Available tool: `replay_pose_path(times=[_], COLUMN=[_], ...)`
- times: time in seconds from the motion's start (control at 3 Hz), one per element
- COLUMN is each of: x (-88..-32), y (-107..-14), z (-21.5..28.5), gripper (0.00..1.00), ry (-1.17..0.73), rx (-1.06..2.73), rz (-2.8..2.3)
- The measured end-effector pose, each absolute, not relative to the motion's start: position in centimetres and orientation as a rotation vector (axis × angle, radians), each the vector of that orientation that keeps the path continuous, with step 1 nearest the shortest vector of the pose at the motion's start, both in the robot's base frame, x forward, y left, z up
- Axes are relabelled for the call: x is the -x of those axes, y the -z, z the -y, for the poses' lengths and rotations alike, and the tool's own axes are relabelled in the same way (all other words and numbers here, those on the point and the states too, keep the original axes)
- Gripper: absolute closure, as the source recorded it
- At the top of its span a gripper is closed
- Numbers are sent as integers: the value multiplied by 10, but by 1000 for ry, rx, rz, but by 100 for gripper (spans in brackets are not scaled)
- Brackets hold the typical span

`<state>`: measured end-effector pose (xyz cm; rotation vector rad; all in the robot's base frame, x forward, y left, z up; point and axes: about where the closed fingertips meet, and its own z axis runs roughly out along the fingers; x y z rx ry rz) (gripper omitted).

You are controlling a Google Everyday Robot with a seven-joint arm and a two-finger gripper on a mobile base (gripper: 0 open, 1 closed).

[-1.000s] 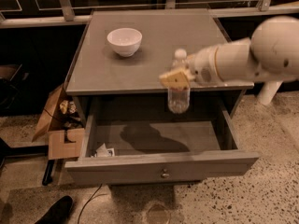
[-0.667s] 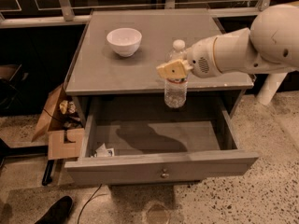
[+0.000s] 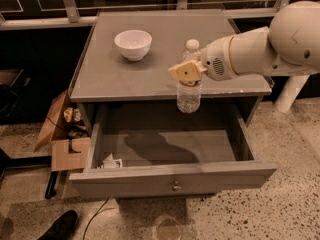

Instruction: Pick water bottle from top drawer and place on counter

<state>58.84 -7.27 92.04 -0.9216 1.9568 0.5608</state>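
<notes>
End effector (image 3: 186,72): clenched on bottle's upper part, at front edge of surface (image 3: 125,79).
Bottle (image 3: 189,93): upright, long axis vertical, hanging below end effector over open drawer (image 3: 170,176).
Next: surface just behind end effector; base seems below its edge.

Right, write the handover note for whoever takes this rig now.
Gripper: in front of the counter's front edge, above the open drawer. Its fingers are shut on the upper part of the clear plastic water bottle with the white cap, which is held upright.
Things: the wide grey wooden top drawer is pulled open. The bottle hangs in the air, its base on no surface. The round white bowl sits at the rear left of the flat grey counter.
Done: the bottle is out of the drawer.
Left: carry it over the counter, set it down away from the bowl, and release it.
</notes>
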Motion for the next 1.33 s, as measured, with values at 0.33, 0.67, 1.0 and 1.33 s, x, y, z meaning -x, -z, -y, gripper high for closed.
replay_pose_path(times=[0.33,0.67,1.0,1.33], x=[-593,-607,-627,-646], y=[-944,-964,-966,-959], z=[73,72,64,57], gripper=[100,100,100,100], ry=[-541,-545,-587,-621], rx=[905,890,871,858], rz=[-1955,-1922,-1870,-1831])
